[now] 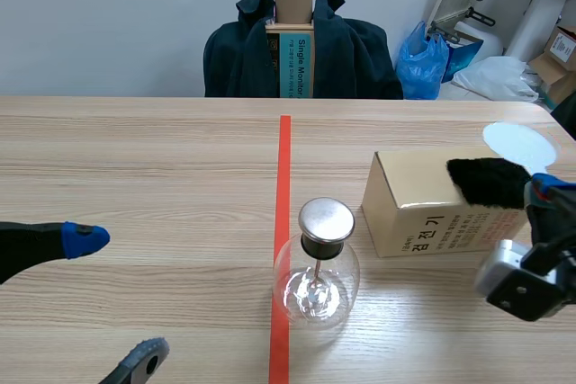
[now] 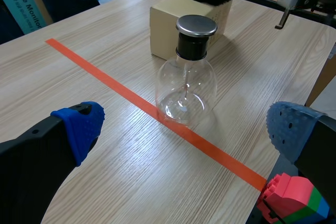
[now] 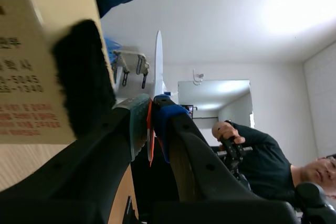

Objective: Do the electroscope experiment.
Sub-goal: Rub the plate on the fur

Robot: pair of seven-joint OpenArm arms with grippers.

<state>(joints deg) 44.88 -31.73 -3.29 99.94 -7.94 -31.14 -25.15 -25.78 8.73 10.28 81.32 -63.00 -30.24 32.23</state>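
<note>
The left claw (image 2: 185, 129) gapes wide; ahead of it the glass flask (image 2: 186, 80) stands on the worktop (image 2: 105, 145), with a cardboard box (image 2: 163, 24) behind.

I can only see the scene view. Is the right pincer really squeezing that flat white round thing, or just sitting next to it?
Observer: Squeezing. In the right wrist view, the right pincer has both pads shut on the thin white round disc, which is seen edge-on.
Operator: Is anything hiding near the left pincer?
Observer: Yes. The left wrist view shows a red, green and blue toy brick stack beside one finger of the open left pincer.
Operator: Is anybody around?
Observer: In the right wrist view, a person in a dark top shows beyond the right pincer.
</note>
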